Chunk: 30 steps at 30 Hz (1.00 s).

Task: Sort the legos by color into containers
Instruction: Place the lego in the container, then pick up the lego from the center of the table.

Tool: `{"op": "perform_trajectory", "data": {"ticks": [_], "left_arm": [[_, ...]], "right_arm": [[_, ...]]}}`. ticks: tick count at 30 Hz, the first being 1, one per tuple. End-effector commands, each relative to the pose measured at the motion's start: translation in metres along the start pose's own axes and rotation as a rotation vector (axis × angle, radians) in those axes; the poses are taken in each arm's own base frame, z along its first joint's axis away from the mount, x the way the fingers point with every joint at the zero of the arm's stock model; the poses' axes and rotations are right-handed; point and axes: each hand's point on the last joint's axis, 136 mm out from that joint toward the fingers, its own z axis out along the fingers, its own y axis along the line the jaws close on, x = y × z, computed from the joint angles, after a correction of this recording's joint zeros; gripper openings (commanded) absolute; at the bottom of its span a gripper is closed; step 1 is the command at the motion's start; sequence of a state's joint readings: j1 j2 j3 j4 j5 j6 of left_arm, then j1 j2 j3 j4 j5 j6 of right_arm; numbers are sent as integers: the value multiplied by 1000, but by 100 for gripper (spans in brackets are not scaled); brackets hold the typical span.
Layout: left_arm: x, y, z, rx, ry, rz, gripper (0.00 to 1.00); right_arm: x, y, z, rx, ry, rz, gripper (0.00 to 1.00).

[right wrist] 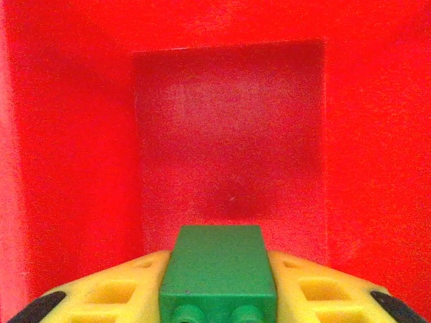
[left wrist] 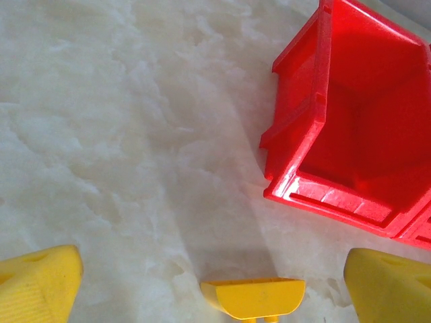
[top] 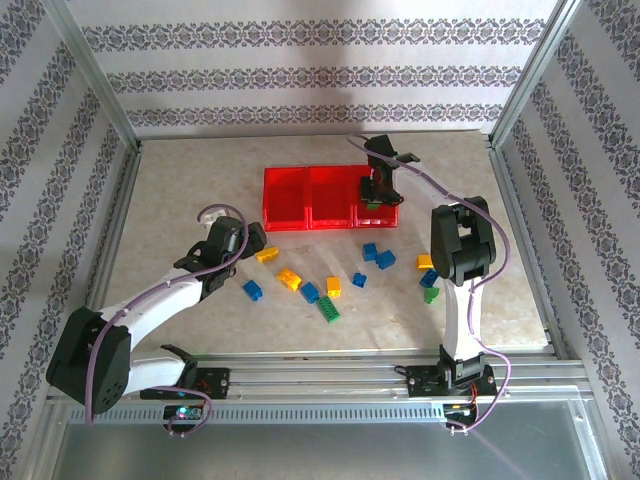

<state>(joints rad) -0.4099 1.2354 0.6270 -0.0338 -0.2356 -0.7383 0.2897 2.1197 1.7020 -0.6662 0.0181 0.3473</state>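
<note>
Three red containers point(top: 285, 197) stand joined in a row at mid-table. My right gripper point(top: 378, 188) hangs over the rightmost bin, opening around a green lego point(right wrist: 219, 269) that sits between its yellow fingers point(right wrist: 114, 296); the bin's red floor point(right wrist: 229, 134) lies right below. My left gripper point(top: 252, 243) is open near the table, just left of the bins' front left corner point(left wrist: 303, 128). A yellow lego point(left wrist: 254, 296) lies on the table between its wide-spread fingers point(left wrist: 37, 282), touching neither.
Loose legos lie scattered in front of the bins: yellow point(top: 289, 279), blue point(top: 310, 293), green point(top: 330, 311), more blue point(top: 386, 260), and a yellow point(top: 424, 262), blue and green point(top: 431, 295) group by the right arm. Metal frame posts edge the table.
</note>
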Motion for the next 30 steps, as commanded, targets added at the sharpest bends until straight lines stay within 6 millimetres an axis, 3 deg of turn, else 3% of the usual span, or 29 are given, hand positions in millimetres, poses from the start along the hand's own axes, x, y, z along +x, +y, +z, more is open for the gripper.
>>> {"op": "perform_trajectory", "data": {"ticks": [1, 10, 18, 24, 25, 26, 30], "left_arm": [[-5, 0, 1, -8, 15, 5, 100], [-2, -6, 5, 4, 41, 28, 100], [5, -12, 13, -17, 127, 142, 100], [25, -27, 28, -11, 264, 279, 99], [30, -30, 30, -7, 291, 309, 99], [33, -31, 32, -9, 316, 341, 99], [44, -31, 33, -11, 419, 475, 97]], "right_arm": [[-2, -5, 0, 16, 2, -5, 40], [-10, -3, -21, -1, -33, -1, 48], [-15, 0, -70, -29, -114, 7, 56], [2, -7, -104, -36, -170, 32, 75], [7, -9, -109, -32, -177, 37, 82], [11, -13, -115, -25, -186, 46, 98], [29, -29, -136, 9, -223, 76, 98]]}}
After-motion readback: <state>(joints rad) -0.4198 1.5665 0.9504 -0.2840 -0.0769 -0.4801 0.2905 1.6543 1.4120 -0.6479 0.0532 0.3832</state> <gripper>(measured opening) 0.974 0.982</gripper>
